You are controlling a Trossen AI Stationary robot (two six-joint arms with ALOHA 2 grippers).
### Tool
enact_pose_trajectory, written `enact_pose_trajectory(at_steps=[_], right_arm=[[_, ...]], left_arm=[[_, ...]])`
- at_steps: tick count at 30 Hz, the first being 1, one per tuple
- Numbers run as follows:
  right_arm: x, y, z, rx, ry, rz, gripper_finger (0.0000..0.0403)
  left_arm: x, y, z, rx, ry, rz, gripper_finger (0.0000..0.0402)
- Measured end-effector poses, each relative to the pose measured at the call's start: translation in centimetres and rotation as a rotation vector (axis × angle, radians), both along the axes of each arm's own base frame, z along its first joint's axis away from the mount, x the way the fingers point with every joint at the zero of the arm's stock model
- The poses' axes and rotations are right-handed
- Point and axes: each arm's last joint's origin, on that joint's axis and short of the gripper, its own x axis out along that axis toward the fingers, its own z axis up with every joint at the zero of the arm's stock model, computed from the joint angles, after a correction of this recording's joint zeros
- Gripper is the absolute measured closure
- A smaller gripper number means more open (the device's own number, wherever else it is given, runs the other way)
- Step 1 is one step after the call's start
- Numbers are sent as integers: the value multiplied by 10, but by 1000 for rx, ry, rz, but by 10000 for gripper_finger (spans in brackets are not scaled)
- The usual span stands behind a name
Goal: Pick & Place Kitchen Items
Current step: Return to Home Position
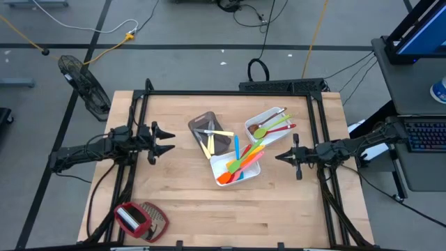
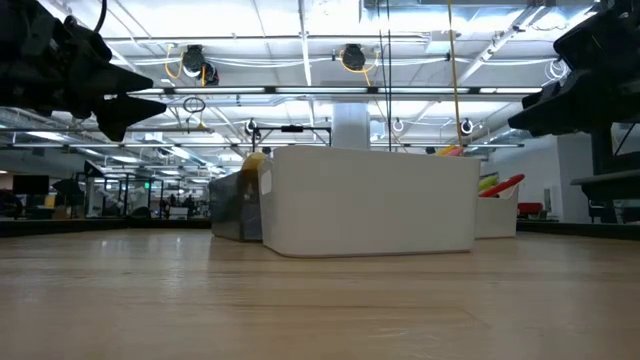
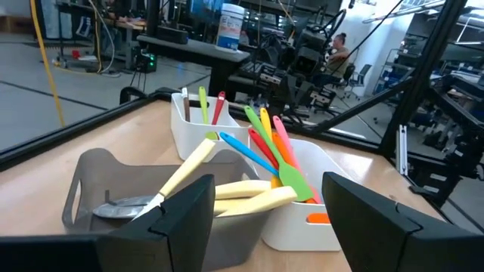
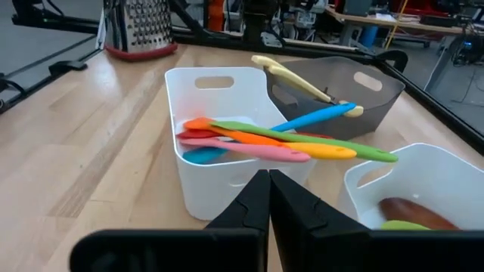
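Three trays [image 4: 219, 189] at table [image 1: 188, 202] centre hold the kitchen items [image 4: 287, 140], sorted by kind | left gripper [image 1: 167, 140] spread, empty, clear of trays | right gripper [image 1: 280, 157] pinched shut, empty | judged homing, sorting finished.

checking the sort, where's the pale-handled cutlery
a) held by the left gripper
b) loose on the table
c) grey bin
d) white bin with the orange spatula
C: the pale-handled cutlery lies in the grey bin, its handles poking out over the rim.
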Motion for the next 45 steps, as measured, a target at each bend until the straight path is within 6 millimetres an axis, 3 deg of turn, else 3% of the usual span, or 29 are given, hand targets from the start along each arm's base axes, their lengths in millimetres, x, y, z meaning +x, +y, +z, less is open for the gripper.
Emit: enact_pose_trajectory(at_steps=[45], right_arm=[[0, 0, 0, 15, -1, -4, 399]], left_arm=[[0, 0, 0, 2, -2, 0, 151]])
